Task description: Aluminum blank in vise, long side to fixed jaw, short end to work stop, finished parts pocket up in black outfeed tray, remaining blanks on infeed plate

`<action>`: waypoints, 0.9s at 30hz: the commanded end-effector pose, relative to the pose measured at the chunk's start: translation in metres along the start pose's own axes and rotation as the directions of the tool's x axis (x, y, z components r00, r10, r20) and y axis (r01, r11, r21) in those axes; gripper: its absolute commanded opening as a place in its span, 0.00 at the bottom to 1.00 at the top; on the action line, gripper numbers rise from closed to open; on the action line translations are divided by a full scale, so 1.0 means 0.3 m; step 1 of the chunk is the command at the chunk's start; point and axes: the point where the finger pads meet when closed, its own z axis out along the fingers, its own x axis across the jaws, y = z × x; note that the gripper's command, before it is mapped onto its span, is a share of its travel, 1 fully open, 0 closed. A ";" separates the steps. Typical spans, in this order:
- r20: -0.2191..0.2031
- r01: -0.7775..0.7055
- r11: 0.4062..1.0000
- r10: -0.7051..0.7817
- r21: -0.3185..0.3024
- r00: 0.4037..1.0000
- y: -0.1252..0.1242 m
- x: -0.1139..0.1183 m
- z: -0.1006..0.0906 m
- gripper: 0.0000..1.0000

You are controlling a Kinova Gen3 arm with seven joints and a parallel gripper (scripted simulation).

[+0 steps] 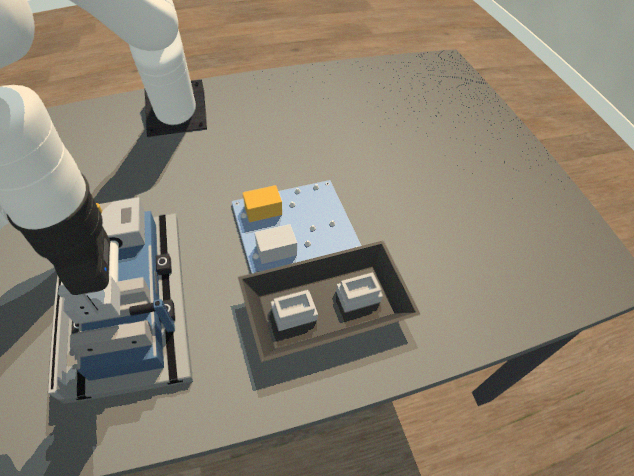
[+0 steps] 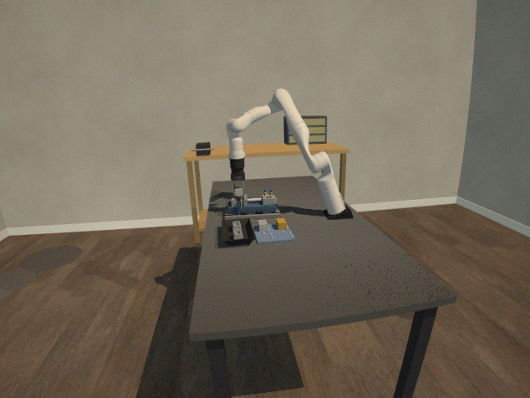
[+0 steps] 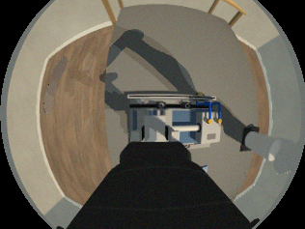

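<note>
My gripper (image 1: 98, 303) is over the blue vise (image 1: 120, 302) at the table's left and is shut on a gray aluminum blank (image 1: 111, 296). The blank hangs between the jaws, just above the low bars; I cannot tell whether it touches them. The fixed jaw (image 1: 116, 347) is at the near end. The jaw with hoses (image 1: 125, 220) is at the far end. The work stop rod (image 1: 145, 308) juts in from the right, close to the blank. In the exterior view the gripper (image 2: 237, 188) stands upright over the vise (image 2: 252, 205). In the wrist view a dark mass hides the fingers.
The light blue infeed plate (image 1: 299, 225) holds a yellow brass blank (image 1: 262, 202) and a gray blank (image 1: 276, 243), both flat. The black outfeed tray (image 1: 327, 299) holds two finished parts (image 1: 293, 308) (image 1: 359, 292), pockets up. The arm's base (image 1: 174, 107) stands at the back.
</note>
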 end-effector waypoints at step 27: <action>0.000 0.003 1.000 -0.003 -0.001 1.000 0.004 -0.001 0.031 0.00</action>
